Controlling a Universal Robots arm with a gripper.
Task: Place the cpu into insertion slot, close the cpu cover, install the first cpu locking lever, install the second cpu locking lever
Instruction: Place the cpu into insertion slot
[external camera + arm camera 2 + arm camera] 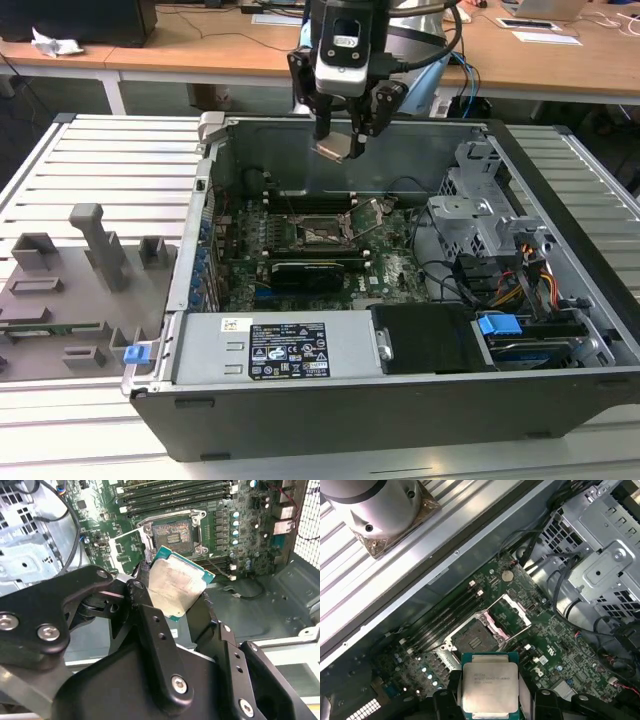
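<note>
Gripper (172,597) pinching the cpu (175,582) by its edges, above the open computer case (300,410); step one in progress, nothing seated yet.
Case sits on the slatted counter (100,150), motherboard (390,265) exposed inside. In both wrist views the insertion slot (475,637) is bare, dark contact field showing, no chip in it. The cpu cover (518,609) is swung up and open just beside the slot. The cpu is clear of the board, tilted, silvery face toward the wrist cameras, well apart from the slot in the exterior view, with the gripper above the case's back wall. Judged left to do: seat the chip, close the cover, set both locking levers; with the cover up, neither lever can be latched.
</note>
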